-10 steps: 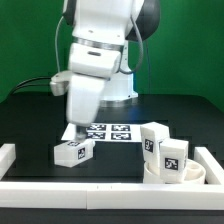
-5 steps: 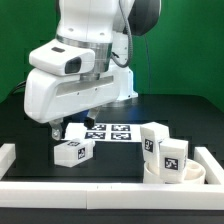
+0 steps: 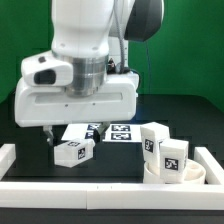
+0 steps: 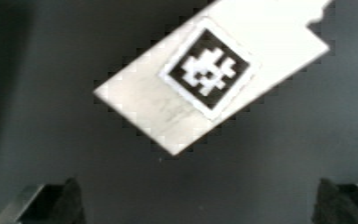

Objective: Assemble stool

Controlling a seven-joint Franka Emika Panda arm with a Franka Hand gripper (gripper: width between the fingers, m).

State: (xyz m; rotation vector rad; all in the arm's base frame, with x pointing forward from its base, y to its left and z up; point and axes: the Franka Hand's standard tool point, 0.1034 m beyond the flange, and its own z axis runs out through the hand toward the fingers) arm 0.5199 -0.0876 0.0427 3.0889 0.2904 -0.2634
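A loose white stool leg with marker tags lies on the black table at the exterior view's left. The round seat stands at the right front, with two more legs on or by it. The arm's big white hand hangs above and behind the loose leg. One dark fingertip shows just left of it. In the wrist view my gripper is open and empty above bare table. A white tagged piece, apparently that leg, lies ahead of the jaws and apart from them.
The marker board lies flat behind the loose leg. Long white border rails run along the front and both sides. The robot base stands at the back.
The hand has swung toward the camera and turned broadside. It now fills the middle left of the exterior view and covers part of the marker board. The parts have not moved.
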